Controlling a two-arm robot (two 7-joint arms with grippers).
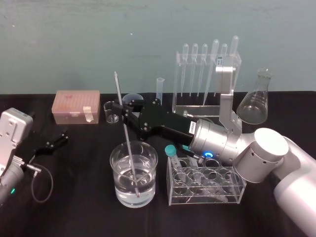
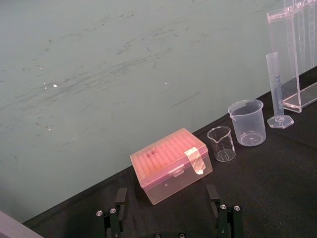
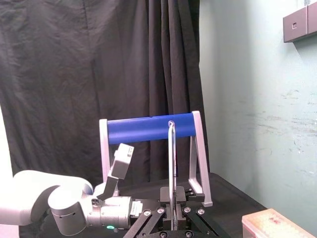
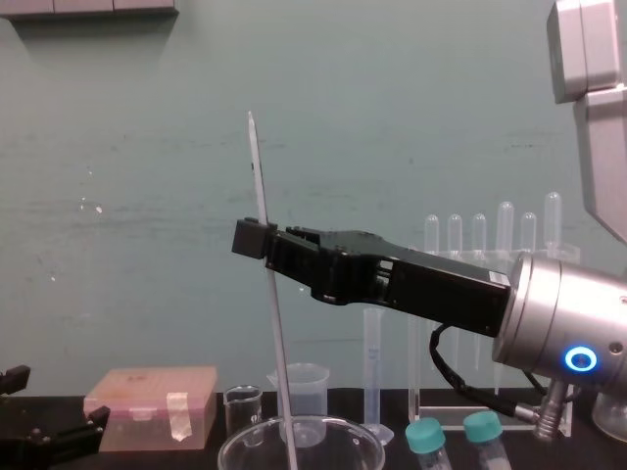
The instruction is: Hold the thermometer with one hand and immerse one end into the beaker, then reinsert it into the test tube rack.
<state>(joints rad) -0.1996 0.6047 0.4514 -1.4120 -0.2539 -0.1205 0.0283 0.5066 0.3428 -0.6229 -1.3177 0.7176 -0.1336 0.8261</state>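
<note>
Your right gripper (image 1: 121, 109) is clamping the thermometer (image 1: 129, 153) mid-shaft, its lower end dipping into the water in the beaker (image 1: 114, 170), nearer you than the test tube rack (image 1: 197, 104). Your left gripper (image 1: 58, 138) is lying wide open at the left. The scrawl on the pink box (image 2: 168, 161) is proving unreadable.

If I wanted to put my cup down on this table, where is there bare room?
The bare cloth between the left pincer, the pink box and the beaker is freest. Right of it is crowded: the small vial rack, the right pincer holding the thermometer, the test tube rack, the flask.
</note>
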